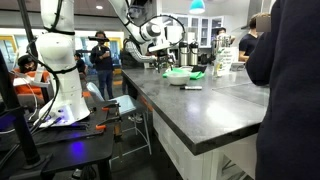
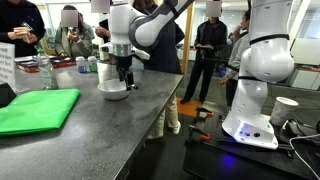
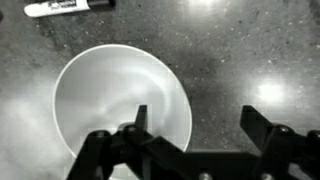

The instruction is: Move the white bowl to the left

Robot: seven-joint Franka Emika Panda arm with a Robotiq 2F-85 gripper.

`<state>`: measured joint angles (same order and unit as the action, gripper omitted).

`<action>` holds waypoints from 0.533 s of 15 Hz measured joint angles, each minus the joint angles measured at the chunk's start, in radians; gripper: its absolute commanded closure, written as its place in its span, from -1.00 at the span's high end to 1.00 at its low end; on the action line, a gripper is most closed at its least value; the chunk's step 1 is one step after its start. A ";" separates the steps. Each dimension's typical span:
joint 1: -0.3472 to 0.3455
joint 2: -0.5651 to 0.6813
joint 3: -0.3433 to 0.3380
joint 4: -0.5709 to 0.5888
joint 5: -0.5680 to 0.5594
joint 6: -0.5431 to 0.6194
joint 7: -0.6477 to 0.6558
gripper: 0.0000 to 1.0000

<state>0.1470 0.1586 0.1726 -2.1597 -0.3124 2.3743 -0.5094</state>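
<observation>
The white bowl is sitting upright on the dark speckled countertop, taking up the left and middle of the wrist view. In an exterior view the bowl is resting near the counter's edge, directly under the arm's wrist. The gripper is hovering over the bowl's rim with its fingers spread wide: one is above the bowl's opening and the other is hanging outside it over bare counter, so the bowl's wall is lying below the gap between them. Whether either pad is touching the bowl cannot be told. A white marker with a dark cap is lying at the top edge of the wrist view, apart from the bowl. A green mat is lying flat on the counter, well apart from the bowl. The white robot base is standing on a separate low table beside the counter, and several people are standing in the background
</observation>
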 measured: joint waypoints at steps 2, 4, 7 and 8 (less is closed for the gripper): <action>-0.009 -0.033 -0.001 0.011 0.075 -0.051 -0.041 1.00; -0.025 -0.062 -0.009 0.029 0.111 -0.089 -0.056 1.00; -0.052 -0.098 -0.036 0.050 0.133 -0.099 -0.056 1.00; -0.061 -0.108 -0.045 0.055 0.144 -0.100 -0.056 1.00</action>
<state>0.0857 0.0504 0.1275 -2.1051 -0.1685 2.2746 -0.5657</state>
